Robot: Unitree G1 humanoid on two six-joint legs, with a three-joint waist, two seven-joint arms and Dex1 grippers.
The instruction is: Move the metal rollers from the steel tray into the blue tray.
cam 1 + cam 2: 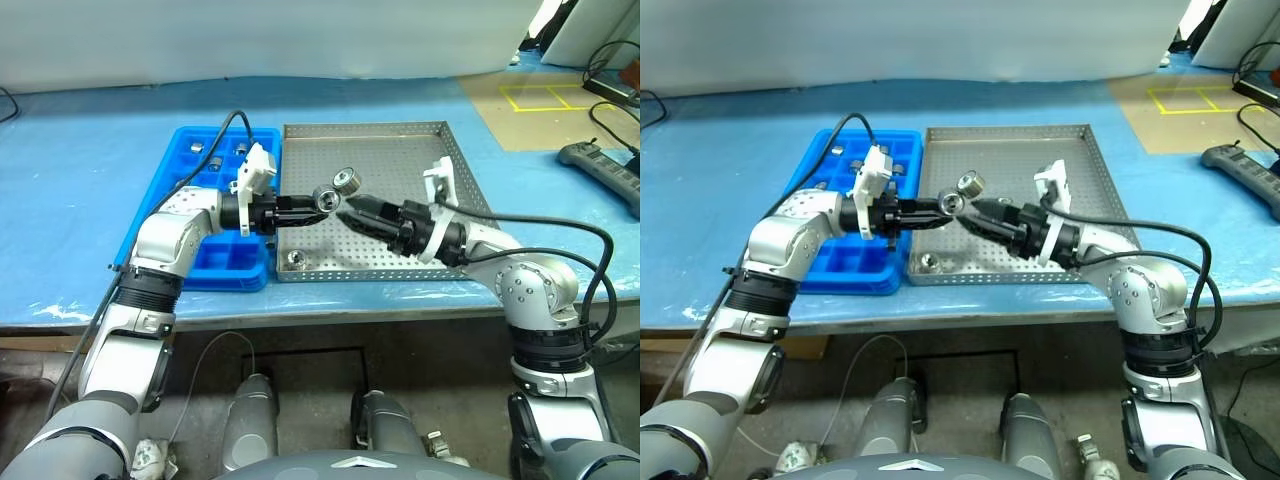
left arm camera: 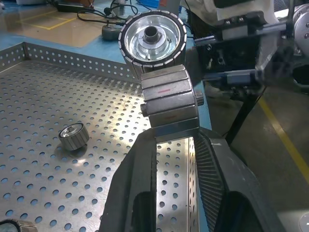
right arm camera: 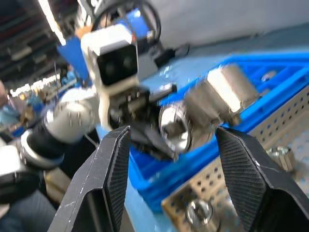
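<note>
Two pincers above steel tray (image 1: 400, 150) on blue-covered table (image 1: 80, 170) — left (image 1: 318, 203) clamps roller (image 1: 324, 196), right (image 1: 352, 212) parted

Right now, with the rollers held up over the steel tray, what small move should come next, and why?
Probably close the right gripper on one of the rollers held up by the left gripper. The right gripper is open and apart from them.
</note>
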